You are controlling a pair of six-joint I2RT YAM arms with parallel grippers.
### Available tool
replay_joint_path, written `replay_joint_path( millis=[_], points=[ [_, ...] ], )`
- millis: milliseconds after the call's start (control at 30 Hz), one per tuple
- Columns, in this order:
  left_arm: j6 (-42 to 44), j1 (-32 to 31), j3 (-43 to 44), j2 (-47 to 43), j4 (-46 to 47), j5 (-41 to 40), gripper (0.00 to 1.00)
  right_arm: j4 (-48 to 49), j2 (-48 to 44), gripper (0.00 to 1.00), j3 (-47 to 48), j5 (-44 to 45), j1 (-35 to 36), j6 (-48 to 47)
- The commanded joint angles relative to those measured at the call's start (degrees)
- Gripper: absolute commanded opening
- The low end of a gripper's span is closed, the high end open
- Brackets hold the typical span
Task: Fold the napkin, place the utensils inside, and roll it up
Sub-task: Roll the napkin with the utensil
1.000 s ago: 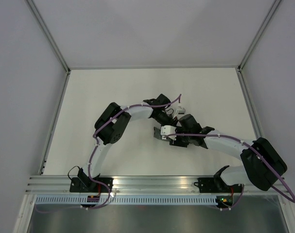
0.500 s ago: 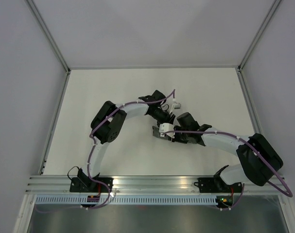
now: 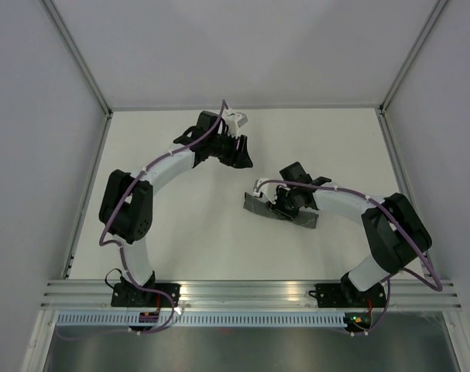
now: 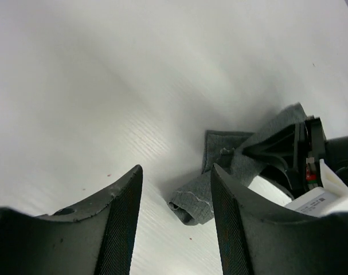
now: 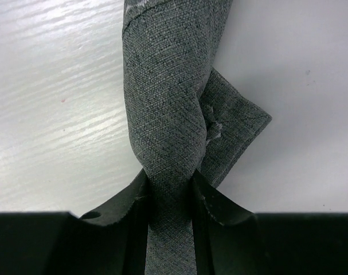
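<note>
The napkin [image 3: 304,218] lies as a tight dark grey roll on the white table, right of centre. No utensils show; whether any are inside the roll cannot be told. My right gripper [image 3: 284,204] is shut on the roll's middle. In the right wrist view the roll [image 5: 168,97] runs up from between the closed jaws of the gripper [image 5: 169,192], with a loose corner flap [image 5: 237,129] beside it. My left gripper [image 3: 241,155] is open and empty, well behind and left of the roll. Its view shows the roll's end [image 4: 199,197] ahead between the spread fingers of the gripper [image 4: 176,172].
Grey walls with metal rails [image 3: 87,194] bound the table on the left, back and right. An aluminium rail [image 3: 242,291] carrying both arm bases runs along the near edge. The right arm's white wrist [image 4: 314,197] shows in the left wrist view.
My left arm has pulled away from the napkin to the back left, with its gripper now open and empty. My right gripper has closed on the roll.
</note>
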Motion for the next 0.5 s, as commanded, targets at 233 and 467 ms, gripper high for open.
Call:
replay_joint_path(
  millis=[233,467],
  points=[
    [-17.4,-0.4,-20.6,-13.3,11.5,-16.4,0.56,-7.6,13.5,0.26,13.4,-3.9,-1.9,14.3],
    [-27.1,-1.5,-35.7,-17.5,27.1,-17.4,0.57,-7.1,20.2,0.26,20.5,-5.5,-1.9,21.7]
  ],
)
